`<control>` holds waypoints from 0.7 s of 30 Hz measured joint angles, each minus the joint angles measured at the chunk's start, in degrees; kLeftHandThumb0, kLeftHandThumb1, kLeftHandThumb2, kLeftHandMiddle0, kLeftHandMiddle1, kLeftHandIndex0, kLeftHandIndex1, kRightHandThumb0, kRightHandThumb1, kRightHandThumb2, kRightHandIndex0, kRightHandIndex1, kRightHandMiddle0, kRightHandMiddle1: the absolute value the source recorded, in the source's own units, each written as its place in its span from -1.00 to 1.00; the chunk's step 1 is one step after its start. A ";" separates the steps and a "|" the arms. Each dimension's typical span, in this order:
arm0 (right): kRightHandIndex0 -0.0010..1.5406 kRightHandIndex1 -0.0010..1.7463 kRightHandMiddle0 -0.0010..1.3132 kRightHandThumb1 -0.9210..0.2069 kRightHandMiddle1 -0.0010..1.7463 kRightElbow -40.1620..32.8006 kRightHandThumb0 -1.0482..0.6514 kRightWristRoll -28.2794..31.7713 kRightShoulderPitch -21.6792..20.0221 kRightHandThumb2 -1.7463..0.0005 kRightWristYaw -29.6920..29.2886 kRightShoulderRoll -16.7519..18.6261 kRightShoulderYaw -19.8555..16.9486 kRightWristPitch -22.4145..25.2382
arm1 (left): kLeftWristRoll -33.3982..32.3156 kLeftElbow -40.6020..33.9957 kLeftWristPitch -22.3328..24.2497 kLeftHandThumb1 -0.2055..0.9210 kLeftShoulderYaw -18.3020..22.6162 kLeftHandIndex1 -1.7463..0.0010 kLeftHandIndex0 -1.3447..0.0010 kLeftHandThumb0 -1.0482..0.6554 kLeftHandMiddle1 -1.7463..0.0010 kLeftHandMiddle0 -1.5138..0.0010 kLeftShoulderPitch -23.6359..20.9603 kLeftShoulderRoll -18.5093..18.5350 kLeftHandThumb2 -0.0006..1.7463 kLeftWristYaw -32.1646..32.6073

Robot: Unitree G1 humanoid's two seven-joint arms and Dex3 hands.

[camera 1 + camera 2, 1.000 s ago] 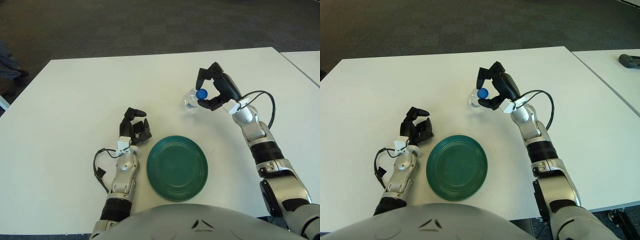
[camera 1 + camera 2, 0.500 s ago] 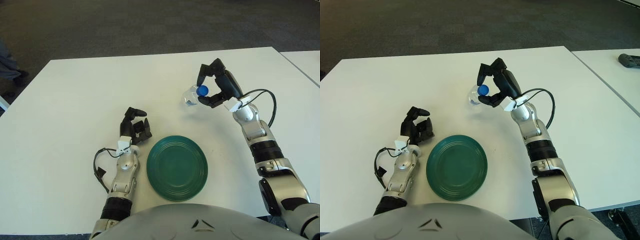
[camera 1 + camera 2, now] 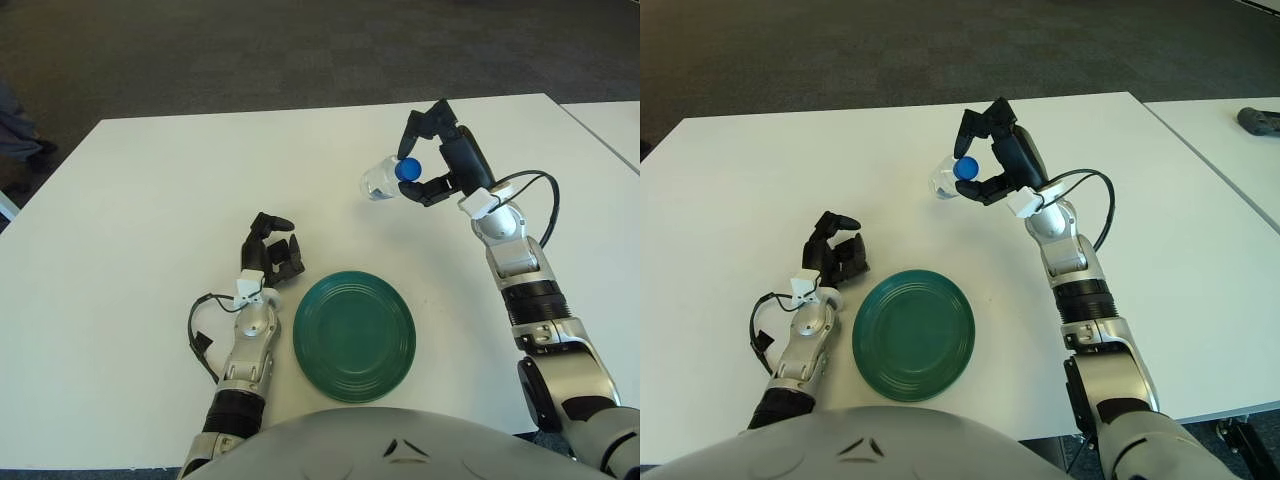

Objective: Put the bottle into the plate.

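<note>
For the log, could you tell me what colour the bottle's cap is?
Blue; the bottle cap shows best in the left eye view, held by the right hand.

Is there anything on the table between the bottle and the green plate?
No. In the left eye view, only bare white table shows between the bottle, held by the right hand, and the plate.

The right hand [image 3: 432, 165] is raised at the end of an outstretched arm, fingers clasped round a bottle [image 3: 383, 181]; the left hand [image 3: 270, 255] sits low, fingers curled, holding nothing.
</note>
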 measured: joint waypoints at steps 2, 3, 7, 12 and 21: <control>0.69 1.00 0.68 0.36 1.00 -1.88 0.17 0.92 0.29 -0.72 0.52 0.15 -0.09 0.15 | 0.00 0.46 -0.05 0.04 0.19 -1.00 0.16 -0.31 -1.00 -0.66 -0.41 -0.02 0.41 0.01; 0.68 1.00 0.68 0.36 1.00 -2.51 0.17 1.18 0.35 -0.73 0.68 0.20 -0.15 0.24 | 0.01 0.68 -0.05 0.04 0.24 -1.00 0.16 -0.31 -1.00 -0.66 -0.60 -0.02 0.41 0.01; 0.67 1.00 0.65 0.36 1.00 -3.71 0.16 2.78 0.55 -0.74 1.76 0.45 -0.30 0.54 | 0.09 1.39 -0.10 0.04 0.34 -1.00 0.16 -0.31 -1.00 -0.66 -1.12 -0.04 0.41 0.13; 0.65 1.00 0.62 0.33 1.00 -4.29 0.15 5.72 1.52 -0.72 3.24 1.18 -0.31 -0.35 | 0.10 1.99 -0.50 0.05 0.51 -1.00 0.16 -0.31 -1.00 -0.66 -1.48 -0.06 0.41 0.28; 0.64 1.00 0.59 0.29 1.00 -4.96 0.13 6.22 3.03 -0.72 3.74 2.40 -0.34 -3.29 | 0.08 3.07 -1.31 0.06 0.76 -1.00 0.17 -0.31 -1.00 -0.67 -2.15 -0.09 0.40 0.47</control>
